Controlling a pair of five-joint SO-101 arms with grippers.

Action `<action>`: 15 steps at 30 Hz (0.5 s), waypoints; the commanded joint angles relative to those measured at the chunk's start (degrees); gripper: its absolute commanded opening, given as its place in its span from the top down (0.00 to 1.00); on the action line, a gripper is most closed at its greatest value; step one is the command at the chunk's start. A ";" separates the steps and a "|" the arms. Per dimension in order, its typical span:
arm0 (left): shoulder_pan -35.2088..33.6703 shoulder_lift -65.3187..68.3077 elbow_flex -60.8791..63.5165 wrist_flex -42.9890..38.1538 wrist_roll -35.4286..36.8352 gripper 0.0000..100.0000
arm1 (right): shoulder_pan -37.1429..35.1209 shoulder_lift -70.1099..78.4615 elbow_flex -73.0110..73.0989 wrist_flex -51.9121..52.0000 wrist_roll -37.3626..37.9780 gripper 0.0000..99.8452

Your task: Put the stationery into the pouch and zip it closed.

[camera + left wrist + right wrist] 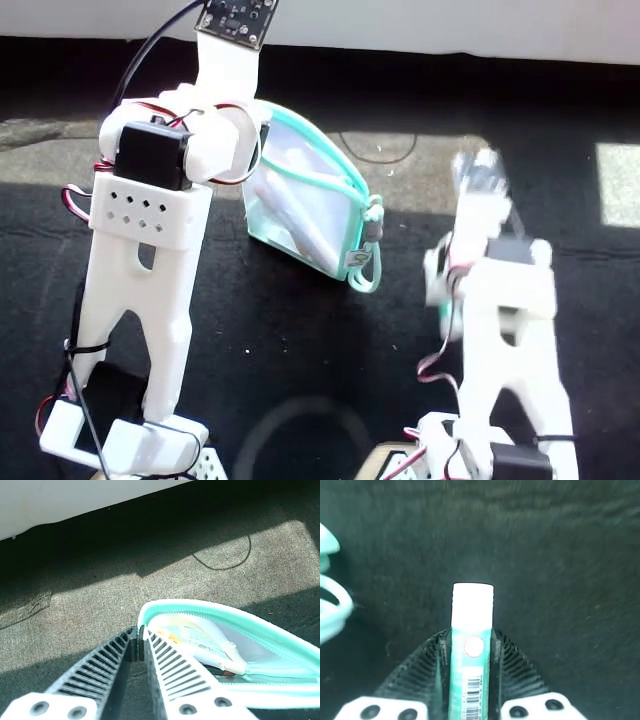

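The left arm (pixel 150 250), made of white moulded plastic with a black servo block, stands at 9 o'clock in the high view and extends toward 12 o'clock. The left gripper (pixel 138 639) has two ribbed, wedge-shaped fingers (pixel 170 665) pressed together, pinching the end of the pouch (pixel 320 200) rim. The pouch lies just past table centre toward 12 o'clock. It is a flat, rounded-corner case with translucent, glossy walls and a mint-green toothed zipper band. The zipper is open, so the rim forms a wide arc in the left wrist view. Pale, smooth, rounded items (pixel 210 647) lie inside, one with a yellowish tint; their type cannot be told. A mint loop (pixel 368 272) hangs from the 5 o'clock corner of the pouch. All of this rests on a mat (pixel 300 350) of dark, felt-like fabric with a fine nap, part sunlit and part shaded. A thin, curled thread (pixel 225 562) lies on the sunlit patch beyond the pouch. The right arm (pixel 500 320), also white plastic, stands at 4 o'clock, well apart from the pouch. The right gripper (pixel 472 642) has its ribbed fingers clamped on a stick (pixel 472 605). The stick is cylindrical, with a teal printed body and a white ridged cap that projects past the fingertips. It is held above the mat, with the loop off to one side.
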 commanded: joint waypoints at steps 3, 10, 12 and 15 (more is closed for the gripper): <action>1.98 3.30 1.27 2.37 0.09 0.99 | -0.13 1.71 9.89 -7.16 0.70 0.99; 1.80 3.30 1.36 2.29 0.00 0.99 | -0.40 17.10 2.68 -3.91 0.70 0.77; 1.80 3.30 1.36 2.29 0.00 0.99 | -0.40 19.30 -1.36 -0.84 0.35 0.77; 1.80 3.30 1.36 2.29 0.00 0.99 | -0.48 19.56 -6.73 2.95 0.35 0.82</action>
